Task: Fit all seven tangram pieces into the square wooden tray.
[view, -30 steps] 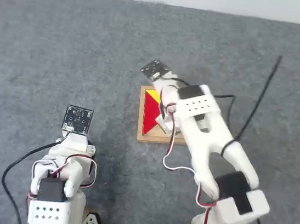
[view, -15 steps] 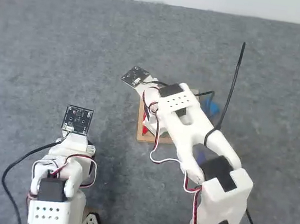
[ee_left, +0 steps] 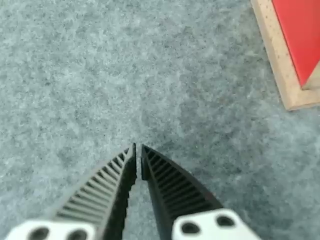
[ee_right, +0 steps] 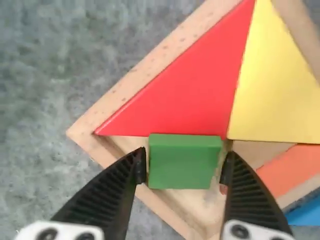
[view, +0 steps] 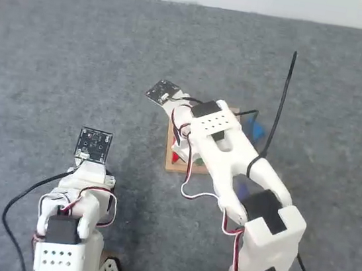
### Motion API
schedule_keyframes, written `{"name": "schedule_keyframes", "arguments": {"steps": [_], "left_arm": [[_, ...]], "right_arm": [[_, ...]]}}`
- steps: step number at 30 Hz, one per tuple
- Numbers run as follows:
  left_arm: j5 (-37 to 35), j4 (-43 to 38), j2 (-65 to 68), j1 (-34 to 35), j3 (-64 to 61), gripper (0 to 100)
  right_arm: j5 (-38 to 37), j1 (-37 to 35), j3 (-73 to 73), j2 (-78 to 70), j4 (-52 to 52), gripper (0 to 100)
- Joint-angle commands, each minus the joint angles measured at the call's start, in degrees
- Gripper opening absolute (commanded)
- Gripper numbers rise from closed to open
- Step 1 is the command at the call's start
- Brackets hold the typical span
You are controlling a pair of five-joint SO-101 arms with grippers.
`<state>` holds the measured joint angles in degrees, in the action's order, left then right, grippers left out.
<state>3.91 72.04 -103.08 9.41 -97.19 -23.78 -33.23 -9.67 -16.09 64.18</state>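
Right wrist view: the fingers [ee_right: 125, 180] of the right gripper [ee_right: 183, 157] press on two opposite sides of the green square [ee_right: 184, 162]. It sits near a corner of the tray [ee_right: 150, 55], turned diagonal to the rim, one edge against the red triangle [ee_right: 195, 85]. That triangle's long side lies along the rim, and the yellow triangle [ee_right: 270, 95] adjoins it. Left wrist view has the left gripper [ee_left: 138, 150] almost shut on nothing over grey carpet [ee_left: 100, 75]. High view has the right arm [view: 232, 155] covering most of the tray.

A red triangle [ee_right: 195, 85] and a yellow triangle [ee_right: 270, 90] are laid edge to edge in the square wooden tray [ee_right: 150, 74], a green square block [ee_right: 184, 161] just beside them.
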Motion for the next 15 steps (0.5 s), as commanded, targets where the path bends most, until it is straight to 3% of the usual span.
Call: {"name": "schedule_keyframes", "arguments": {"steps": [1, 6, 15], "left_arm": [[0.0, 0.2, -1.0, -0.1, 0.7, 2], [0.0, 0.2, -1.0, -0.1, 0.7, 2], [0.0, 0.2, -1.0, -0.1, 0.7, 2]], "right_arm": [[-0.7, 1.2, 3.3, 4.6, 0.7, 24.3], [-1.6, 4.9, 3.3, 5.1, 0.7, 24.4], [-2.0, 2.9, 2.2, 6.5, 0.8, 24.3]]}}
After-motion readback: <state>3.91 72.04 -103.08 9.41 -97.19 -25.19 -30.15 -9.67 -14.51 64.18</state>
